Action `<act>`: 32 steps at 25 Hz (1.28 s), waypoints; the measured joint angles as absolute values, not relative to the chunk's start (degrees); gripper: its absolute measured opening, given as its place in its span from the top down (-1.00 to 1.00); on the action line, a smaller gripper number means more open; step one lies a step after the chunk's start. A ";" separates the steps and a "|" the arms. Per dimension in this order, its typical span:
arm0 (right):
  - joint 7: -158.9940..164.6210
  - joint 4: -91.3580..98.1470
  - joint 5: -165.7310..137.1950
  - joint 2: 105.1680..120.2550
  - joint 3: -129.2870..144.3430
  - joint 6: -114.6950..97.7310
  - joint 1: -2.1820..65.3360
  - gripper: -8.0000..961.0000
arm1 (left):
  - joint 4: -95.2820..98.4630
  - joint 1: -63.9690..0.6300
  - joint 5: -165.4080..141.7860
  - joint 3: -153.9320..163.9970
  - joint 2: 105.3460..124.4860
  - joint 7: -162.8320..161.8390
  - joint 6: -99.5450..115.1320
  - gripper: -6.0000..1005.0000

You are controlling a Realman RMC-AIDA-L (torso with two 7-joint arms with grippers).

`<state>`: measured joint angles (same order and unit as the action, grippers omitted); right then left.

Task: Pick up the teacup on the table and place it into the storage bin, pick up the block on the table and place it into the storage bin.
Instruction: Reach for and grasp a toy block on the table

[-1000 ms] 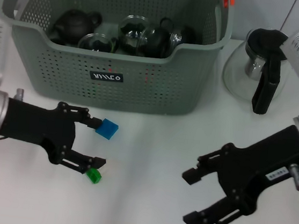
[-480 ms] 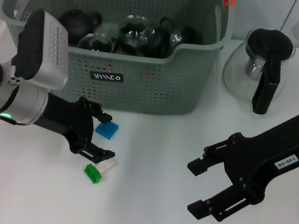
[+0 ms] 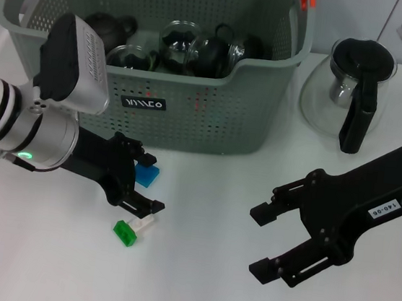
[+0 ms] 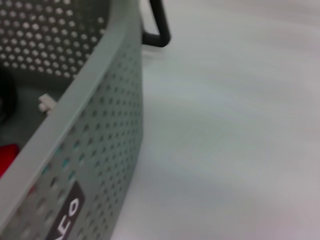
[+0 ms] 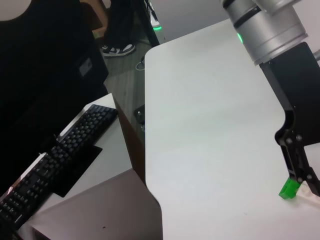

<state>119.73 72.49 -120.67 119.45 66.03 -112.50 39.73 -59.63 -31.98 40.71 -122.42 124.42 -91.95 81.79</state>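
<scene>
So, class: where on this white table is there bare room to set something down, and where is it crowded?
Bare: the stretch between the left gripper and right gripper, below the grey-green perforated storage bin. Crowded: around the blue block and green block, and beside the black-handled glass carafe.

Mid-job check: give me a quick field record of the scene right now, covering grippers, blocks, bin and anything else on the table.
left gripper: open, low over the table in front of the bin, fingers either side of the blue block
blue block: on the table, near the bin's front
green block: on the table, a pale piece beside it, just below the left gripper
right gripper: open, empty, over bare table
storage bin: holds dark teapots and glassware
glass carafe: right of bin
</scene>
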 joint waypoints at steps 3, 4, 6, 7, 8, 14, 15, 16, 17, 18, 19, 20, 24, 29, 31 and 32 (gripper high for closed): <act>119.62 72.46 -120.65 119.45 65.94 -112.41 39.72 -0.84 | -58.79 -32.02 40.71 -122.04 124.44 -93.48 80.09 -0.74; 119.57 72.43 -120.63 119.45 65.92 -112.41 39.71 -0.84 | -58.53 -32.06 40.71 -122.01 124.44 -93.74 79.76 -0.74; 119.42 72.42 -120.55 119.44 65.88 -112.41 39.65 -0.84 | -57.85 -32.17 40.71 -121.93 124.45 -94.15 79.05 -0.74; 119.31 72.44 -120.54 119.44 65.85 -112.41 39.60 -0.84 | -57.56 -32.20 40.70 -121.73 124.46 -94.19 78.73 -0.74; 119.20 72.44 -120.51 119.44 65.77 -112.41 39.58 -0.84 | -57.33 -32.22 40.68 -121.48 124.46 -94.20 78.46 -0.74; 118.80 72.08 -120.49 119.44 65.39 -112.41 39.65 -0.84 | -57.01 -32.24 40.61 -120.54 124.45 -94.22 76.91 -0.74; 118.78 72.03 -120.49 119.44 65.39 -112.41 39.63 -0.84 | -56.98 -32.24 40.58 -120.52 124.45 -94.22 76.52 -0.74; 118.77 72.03 -120.49 119.44 65.39 -112.41 39.59 -0.84 | -56.97 -32.23 40.56 -120.52 124.45 -94.23 76.21 -0.74; 118.77 72.03 -120.49 119.44 65.38 -112.41 39.53 -0.84 | -56.96 -32.21 40.51 -120.50 124.45 -94.33 76.00 -0.74; 118.76 72.03 -120.49 119.44 65.36 -112.41 39.45 -0.84 | -56.95 -32.20 40.42 -120.49 124.43 -94.50 75.77 -0.74; 118.75 72.03 -120.49 119.44 65.32 -112.37 39.37 -0.84 | -56.95 -32.20 40.31 -120.47 124.41 -94.67 75.55 -0.74; 118.75 72.03 -120.49 119.44 65.32 -112.37 39.37 -0.84 | -56.95 -32.18 40.10 -120.45 124.38 -94.93 75.19 -0.74; 118.74 72.02 -120.49 119.49 65.24 -112.32 39.25 -0.84 | -56.91 -32.02 39.72 -120.40 124.36 -95.70 74.11 -0.74; 118.56 71.99 -120.50 119.52 65.20 -112.26 39.22 -0.84 | -56.41 -32.02 38.58 -120.24 124.36 -97.89 72.50 -0.74; 118.43 71.96 -120.50 119.53 65.17 -112.24 39.18 -0.84 | -55.98 -32.17 37.93 -119.99 124.36 -98.53 72.03 -0.74; 118.33 71.91 -120.51 119.53 65.07 -112.23 39.15 -0.84 | -55.85 -32.19 37.72 -119.86 124.36 -98.75 71.80 -0.74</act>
<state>118.34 71.91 -120.51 119.53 65.07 -112.23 39.15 -55.85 -32.19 37.72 -119.86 124.36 -98.75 71.80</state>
